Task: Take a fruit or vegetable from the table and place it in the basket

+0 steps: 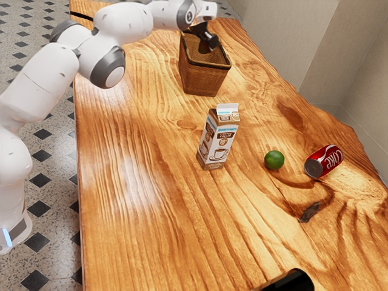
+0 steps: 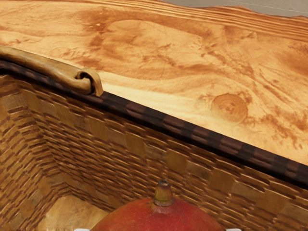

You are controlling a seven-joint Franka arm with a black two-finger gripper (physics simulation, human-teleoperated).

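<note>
1. Exterior view: the gripper point(image 1: 210, 41) is over the mouth of the basket point(image 1: 205, 80), pointing down into it. Whether it is clamped on anything, I cannot tell. The green lime point(image 1: 274, 160) sits on the table point(image 1: 139, 200) well apart from the hand, between the carton point(image 1: 219, 138) and the red can point(image 1: 324, 162).

2. Wrist view: the red fruit point(image 2: 156, 217) is right at the hand, in line with the gripper and within the basket's walls. Its stem end faces the wall below the dark rim point(image 2: 192, 135); how its long axis runs beyond that, I cannot tell. The coming move probably turns on this: straight down, with a release if the fruit is held, clear of that wall. The fruit looks round-shouldered, dull red, with a stubby yellow-brown stem.
</note>
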